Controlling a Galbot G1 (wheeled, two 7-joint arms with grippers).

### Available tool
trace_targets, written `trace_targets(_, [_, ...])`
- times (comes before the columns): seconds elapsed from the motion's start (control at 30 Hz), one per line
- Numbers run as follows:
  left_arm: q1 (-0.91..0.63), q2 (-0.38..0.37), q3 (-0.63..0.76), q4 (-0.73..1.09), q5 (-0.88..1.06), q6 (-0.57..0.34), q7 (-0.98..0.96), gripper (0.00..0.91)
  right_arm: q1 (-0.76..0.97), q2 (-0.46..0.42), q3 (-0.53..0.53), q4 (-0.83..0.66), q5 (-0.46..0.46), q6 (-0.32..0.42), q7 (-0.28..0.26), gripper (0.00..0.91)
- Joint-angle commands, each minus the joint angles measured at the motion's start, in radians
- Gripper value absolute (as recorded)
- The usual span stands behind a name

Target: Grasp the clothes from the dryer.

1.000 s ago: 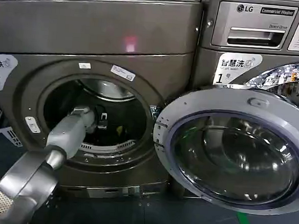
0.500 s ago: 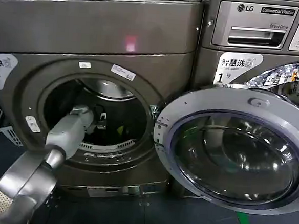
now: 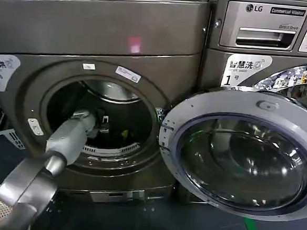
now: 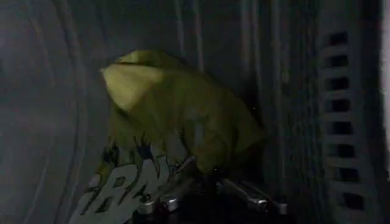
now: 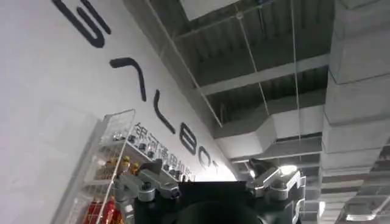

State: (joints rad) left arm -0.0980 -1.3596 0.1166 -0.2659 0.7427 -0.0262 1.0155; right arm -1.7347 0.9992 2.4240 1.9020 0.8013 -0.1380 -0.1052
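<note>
Left arm (image 3: 62, 145) runs from the near lower corner up through the round mouth of the dryer (image 3: 96, 32), door (image 3: 240, 152) swung wide to the right. Left gripper (image 3: 101, 126) is deep in the drum (image 3: 110, 91). In its wrist view, left gripper fingers (image 4: 167, 193) are spread apart, reaching just under the clothes (image 4: 183, 115) — a yellow-green bundle on the drum wall, not clamped. Right gripper (image 5: 210, 182) points up at a ceiling, jaws open, holding nothing.
</note>
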Motion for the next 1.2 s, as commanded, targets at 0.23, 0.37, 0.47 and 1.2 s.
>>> trace_targets(0.23, [0.242, 0.053, -0.300, -0.412, -0.364, 0.048, -0.519, 0.000, 0.012, 0.001, -0.011, 0.009, -0.007, -0.003, 0.008, 0.907])
trace_targets(0.37, [0.303, 0.024, -0.352, -0.482, -0.398, 0.052, -0.645, 0.000, 0.014, -0.002, -0.013, 0.011, -0.006, 0.002, 0.008, 0.907])
trace_targets(0.47, [0.323, -0.016, -0.386, -0.482, -0.429, 0.050, -0.755, 0.000, 0.014, -0.007, -0.011, 0.006, -0.004, 0.012, 0.012, 0.907])
trace_targets(1.2, [0.635, -0.204, -0.606, -0.915, -0.554, -0.066, -1.255, 0.000, -0.002, -0.020, 0.034, 0.008, 0.027, 0.007, 0.017, 0.907])
